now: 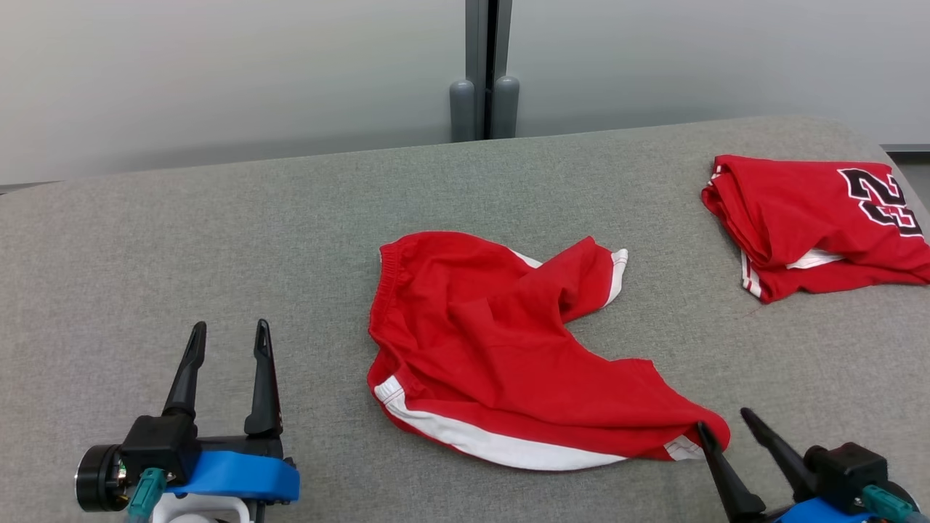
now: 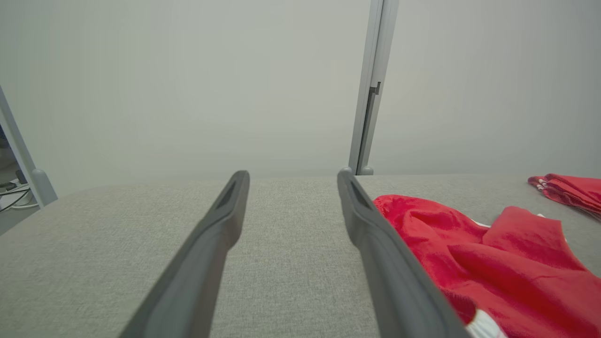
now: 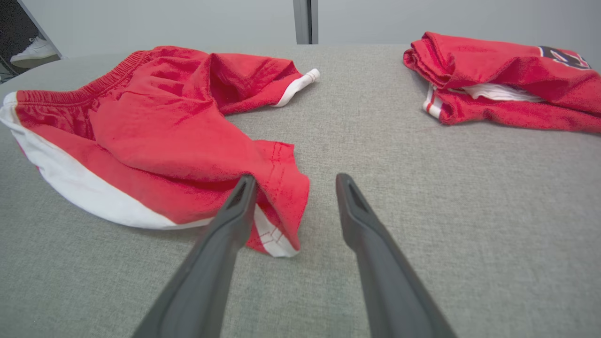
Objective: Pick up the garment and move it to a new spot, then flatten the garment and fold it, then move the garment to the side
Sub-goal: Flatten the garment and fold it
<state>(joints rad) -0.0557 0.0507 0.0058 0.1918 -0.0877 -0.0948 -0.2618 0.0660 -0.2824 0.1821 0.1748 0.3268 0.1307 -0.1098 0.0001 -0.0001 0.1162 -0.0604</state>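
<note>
Numerals point(image 1: 880, 200) on jersey point(image 1: 792, 218) near shorts point(image 1: 501, 349)

The red shorts point(image 1: 494, 349), white-striped, lie crumpled and twisted, one leg hem just at the right hand's point(image 1: 723, 419) fingertips, the waistband side nearer the left hand point(image 1: 229, 325).

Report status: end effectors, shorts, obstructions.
Left end effector open, touching nothing. Right end effector open at hem of shorts, nothing held. Shorts rumpled, unfolded. Folded jersey far right, clear.

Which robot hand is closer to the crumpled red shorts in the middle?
Right. The right gripper sits open at the near corner of the red shorts; the left gripper hangs apart, off to their left.
</note>
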